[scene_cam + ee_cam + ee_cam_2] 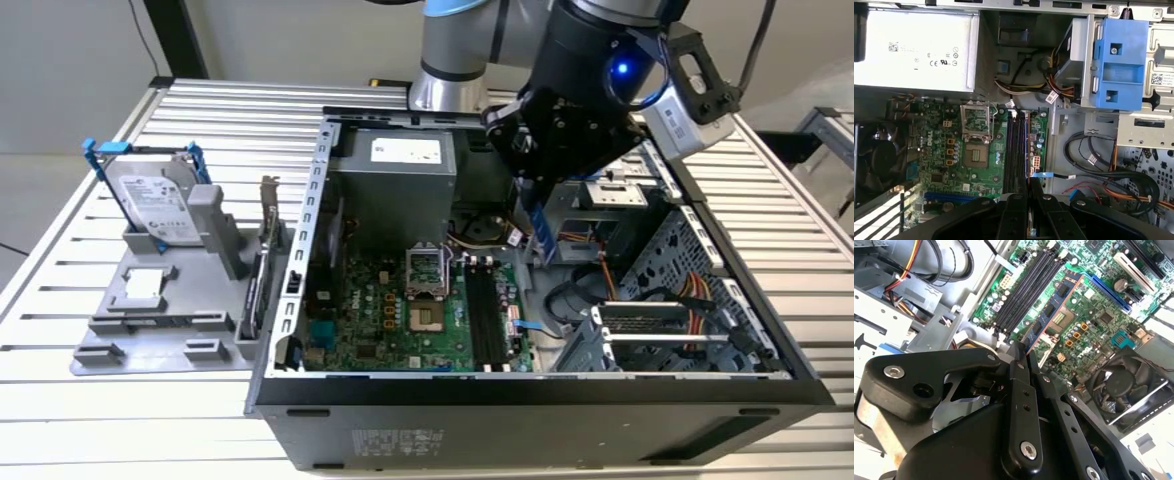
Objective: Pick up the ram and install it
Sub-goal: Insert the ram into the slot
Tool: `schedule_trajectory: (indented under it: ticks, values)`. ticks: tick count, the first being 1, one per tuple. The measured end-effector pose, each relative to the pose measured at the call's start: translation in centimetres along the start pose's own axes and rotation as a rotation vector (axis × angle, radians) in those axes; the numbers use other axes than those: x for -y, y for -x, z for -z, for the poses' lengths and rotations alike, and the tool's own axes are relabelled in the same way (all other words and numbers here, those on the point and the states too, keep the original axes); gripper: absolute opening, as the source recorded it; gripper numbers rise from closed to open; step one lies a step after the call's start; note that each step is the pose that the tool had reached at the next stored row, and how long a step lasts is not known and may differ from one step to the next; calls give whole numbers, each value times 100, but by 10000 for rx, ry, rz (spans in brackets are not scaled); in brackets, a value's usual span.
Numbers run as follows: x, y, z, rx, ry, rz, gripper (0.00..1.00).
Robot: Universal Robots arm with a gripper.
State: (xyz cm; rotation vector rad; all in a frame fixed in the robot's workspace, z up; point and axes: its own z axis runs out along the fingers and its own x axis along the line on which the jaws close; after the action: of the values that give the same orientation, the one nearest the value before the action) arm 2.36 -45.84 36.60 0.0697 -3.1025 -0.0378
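Note:
My gripper [537, 196] hangs inside the open computer case, shut on the ram [542, 230], a thin bluish stick that points down from the fingers. In the second wrist view the ram [1053, 307] shows its dark chips and runs out from the gripper [1022, 353] roughly alongside the motherboard's long black slots [1029, 285]. In the first wrist view the gripper [1029, 189] sits in line with those slots [1016, 145]. In the exterior view the ram is held above the green motherboard [394, 310], near the far end of the slots [483, 320] and apart from them.
A silver hard drive in a blue frame [154, 205] stands in a grey fixture [160, 305] at the exterior view's left, outside the case. Inside are the power supply [394, 165], a fan [1124, 382], a blue drive bracket [1119, 62] and loose cables [1094, 160].

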Motion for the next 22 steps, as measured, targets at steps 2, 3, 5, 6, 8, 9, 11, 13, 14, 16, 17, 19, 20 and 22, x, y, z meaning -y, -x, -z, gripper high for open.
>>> schedule_trajectory:
  ticks: [2, 3, 5, 6, 8, 9, 11, 13, 14, 16, 17, 19, 20, 22]
  values:
    - [0, 0, -10, 0, -12, -1, 0]
    - [0, 1, -16, -1, -17, -1, 0]
    - [1, 1, -27, -1, -26, -1, 0]
    - [1, 1, -33, -1, -33, -1, 0]
    - [1, 2, -44, -2, -48, -2, 0]
    - [1, 2, -51, -2, -52, -2, 0]
    - [2, 2, -61, -2, -57, -2, 0]
    - [2, 2, -67, -3, -58, -3, 0]
    - [2, 2, -68, -3, -59, -2, 0]
    - [2, 2, -71, -2, -57, -2, 0]
    - [2, 3, -72, -2, -57, -2, 0]
    - [2, 3, -81, -1, -54, -2, 0]
    - [2, 3, -84, -2, -57, -2, 0]
    - [2, 3, -92, -3, -59, -2, 0]
